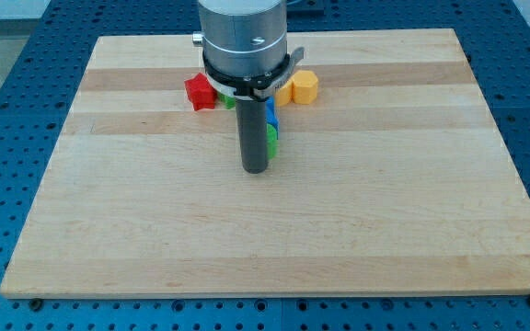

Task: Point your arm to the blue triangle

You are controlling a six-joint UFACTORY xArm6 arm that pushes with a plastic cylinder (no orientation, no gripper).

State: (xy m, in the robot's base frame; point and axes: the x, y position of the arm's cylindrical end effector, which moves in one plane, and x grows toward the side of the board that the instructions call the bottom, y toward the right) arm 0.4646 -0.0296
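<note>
My tip (255,171) rests on the bench (155,230), touching the green block (271,140). The blue block (270,115), mostly hidden, lies just far-right of the tip. No claw here. Moving farther could shove green into blue.

A pale wooden counter (274,239) fills most of the view. It is built from lengthwise planks of slightly differing tone, with a darker band running across near the view's top. The grain is visible, and the surface appears clean and matt. Beneath and around it lies a blue perforated base (7,110), with regular rows of holes, exposed along the view's left, right and bottom edges. A strip of light grey surface (3,14) shows at the view's top left corner. Lighting is even and diffuse, with only soft shadows on the wood.
</note>
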